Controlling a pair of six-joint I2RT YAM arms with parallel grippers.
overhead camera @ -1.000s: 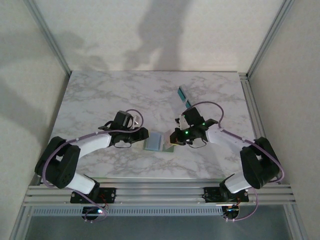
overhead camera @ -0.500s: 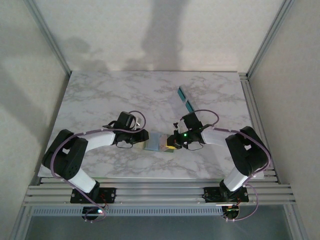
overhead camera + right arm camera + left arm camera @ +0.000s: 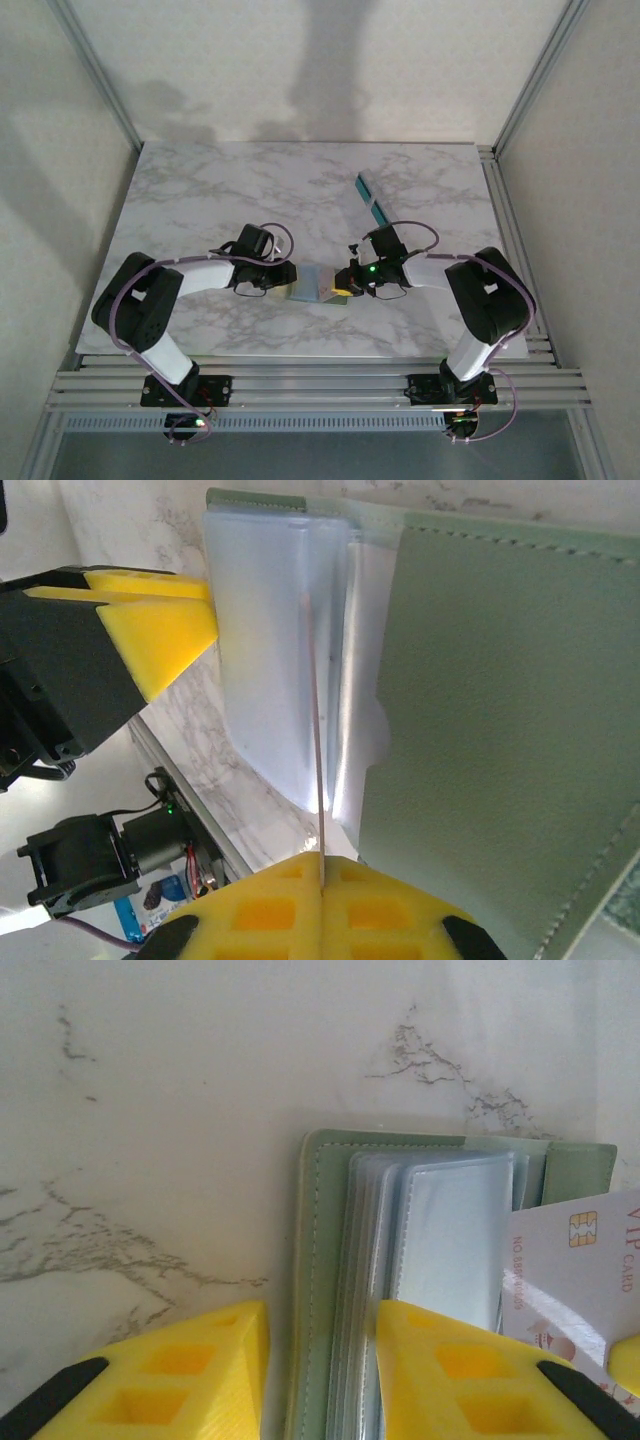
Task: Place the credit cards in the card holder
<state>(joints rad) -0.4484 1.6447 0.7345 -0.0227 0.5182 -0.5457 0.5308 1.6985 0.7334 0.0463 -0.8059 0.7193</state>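
The sage-green card holder (image 3: 318,286) lies open on the marble table between my two grippers. In the left wrist view its clear sleeves (image 3: 450,1230) fan out. My left gripper (image 3: 320,1365) straddles the holder's left cover (image 3: 325,1260) and several sleeves; one finger touches the sleeves and a thin gap remains at the cover. My right gripper (image 3: 322,865) is shut on a pale credit card (image 3: 318,770), seen edge-on, whose far end sits among the sleeves (image 3: 270,650). That card's chip face (image 3: 575,1280) shows beside the sleeves. A teal card (image 3: 370,198) lies farther back.
The left gripper's yellow finger (image 3: 150,620) shows beyond the sleeves in the right wrist view. Aluminium frame rails (image 3: 320,385) run along the table's near edge, and posts stand at the back corners. Open marble table (image 3: 220,190) stretches behind the left arm.
The left gripper's jaws have narrowed around the holder's cover and sleeves. The right gripper has moved left with the card, up against the holder. Both arms have dropped lower.
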